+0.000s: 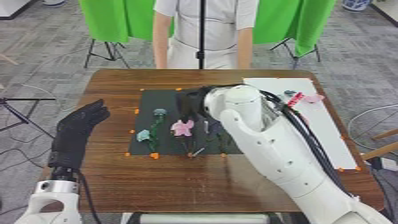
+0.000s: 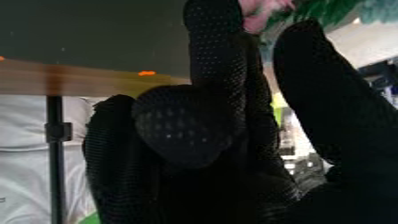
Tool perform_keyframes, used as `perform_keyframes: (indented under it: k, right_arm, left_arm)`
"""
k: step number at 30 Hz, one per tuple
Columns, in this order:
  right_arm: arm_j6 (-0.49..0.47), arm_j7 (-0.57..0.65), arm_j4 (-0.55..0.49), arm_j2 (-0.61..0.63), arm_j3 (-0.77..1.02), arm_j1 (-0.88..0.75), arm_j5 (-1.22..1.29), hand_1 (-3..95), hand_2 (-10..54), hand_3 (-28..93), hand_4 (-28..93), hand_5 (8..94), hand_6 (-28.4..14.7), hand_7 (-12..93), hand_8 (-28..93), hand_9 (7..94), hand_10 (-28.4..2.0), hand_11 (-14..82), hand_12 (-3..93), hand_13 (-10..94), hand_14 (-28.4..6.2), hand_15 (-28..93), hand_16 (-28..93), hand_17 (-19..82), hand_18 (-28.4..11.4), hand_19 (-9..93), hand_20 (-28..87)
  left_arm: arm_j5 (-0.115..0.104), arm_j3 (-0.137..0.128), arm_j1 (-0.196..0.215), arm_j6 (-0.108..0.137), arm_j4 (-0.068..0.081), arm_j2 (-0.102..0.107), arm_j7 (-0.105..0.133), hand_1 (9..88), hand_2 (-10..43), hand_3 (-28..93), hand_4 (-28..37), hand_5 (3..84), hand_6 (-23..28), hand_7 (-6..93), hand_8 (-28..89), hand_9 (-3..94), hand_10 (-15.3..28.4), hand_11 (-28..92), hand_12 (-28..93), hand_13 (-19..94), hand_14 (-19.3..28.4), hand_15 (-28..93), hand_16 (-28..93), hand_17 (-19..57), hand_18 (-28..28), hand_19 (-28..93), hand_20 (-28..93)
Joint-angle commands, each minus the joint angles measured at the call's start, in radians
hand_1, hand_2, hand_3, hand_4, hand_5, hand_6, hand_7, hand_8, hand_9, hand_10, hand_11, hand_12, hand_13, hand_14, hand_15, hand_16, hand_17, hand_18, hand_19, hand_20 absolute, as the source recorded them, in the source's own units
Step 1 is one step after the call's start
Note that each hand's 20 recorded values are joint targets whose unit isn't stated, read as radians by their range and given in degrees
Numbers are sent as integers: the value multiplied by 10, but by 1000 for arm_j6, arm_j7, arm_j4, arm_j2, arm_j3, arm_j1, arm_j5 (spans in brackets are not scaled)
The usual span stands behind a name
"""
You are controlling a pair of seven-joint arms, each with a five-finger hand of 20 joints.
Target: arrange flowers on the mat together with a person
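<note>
thumb and fingers are mostly closed on the right hand (image 1: 189,103) above the dark mat (image 1: 144,116); left hand (image 1: 77,129) relaxed.

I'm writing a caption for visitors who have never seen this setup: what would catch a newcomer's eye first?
Probably the big white right arm, slanting in from the lower right, its black-gloved right hand over the far part of the dark mat. Next, the pink flower near the middle of that mat, bright against it. Behind the table, vivid green cloths hang on either side.
</note>
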Motion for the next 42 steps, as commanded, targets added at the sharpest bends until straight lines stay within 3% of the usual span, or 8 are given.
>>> perform_keyframes:
  k: [1,7,11,14,19,26,30,42]
  right_arm:
    - [54,45,-50,-32,122,6,104,384,-95,689,-25,694,-8,147,-89,921,-103,252,227,937,-11,597,217,745,-71,932,365]
    - [162,85,-184,-29,297,-87,281,378,-95,686,-22,692,-10,142,-89,919,-103,255,221,937,-11,596,218,744,-71,932,364]
    - [437,62,-356,34,420,-285,481,377,-95,687,-15,700,-14,143,-85,913,-109,253,219,937,-19,556,221,731,-74,928,336]
    - [607,-73,-449,62,536,-488,730,349,-95,706,-25,710,-10,153,-53,896,-130,239,219,936,-42,454,273,689,-91,907,258]
    - [691,-270,-508,22,705,-821,1178,297,-39,726,-61,711,5,185,-51,821,-143,196,209,791,-104,355,280,480,-158,780,303]
    - [586,-368,-524,-90,777,-1081,1309,136,10,811,-107,506,0,103,-81,533,-156,66,135,453,-149,128,213,253,-153,133,351]
    - [577,-381,-546,-115,765,-1144,1300,109,1,830,-118,408,4,85,-83,433,-146,45,116,357,-134,95,171,220,-145,59,315]
    - [597,-396,-561,-119,770,-1169,1302,95,5,835,-128,394,3,89,-84,430,-149,47,111,349,-131,105,141,223,-134,28,301]
  left_arm:
    - [-4,4,-15,-7,16,-1,-13,241,-8,645,-186,476,36,134,-53,432,131,175,160,336,172,165,55,41,144,77,197]
    - [-3,12,-39,-19,30,-4,-24,242,-9,644,-187,476,37,133,-53,432,130,175,160,336,172,163,55,41,144,77,197]
    - [-2,6,-30,-21,26,-7,-16,242,-8,645,-187,476,37,132,-53,432,129,175,160,336,172,163,56,40,145,78,198]
    - [-1,5,-14,-20,17,-8,-5,242,-8,644,-187,476,37,132,-53,432,130,175,160,336,172,163,56,40,145,78,197]
    - [2,32,-5,-29,11,-9,7,243,-8,645,-188,478,37,134,-53,434,129,176,160,338,173,165,56,42,144,77,196]
    - [9,47,-10,-34,6,-10,10,245,-6,643,-187,481,37,134,-53,436,130,175,159,341,173,163,53,48,139,69,194]
    - [10,51,-27,-45,10,-3,9,247,-6,642,-187,482,37,135,-53,437,131,174,160,341,172,163,54,49,139,69,196]
    - [17,75,-45,-58,17,-2,17,247,-5,644,-188,482,37,138,-55,438,131,177,159,341,173,166,52,46,141,73,197]
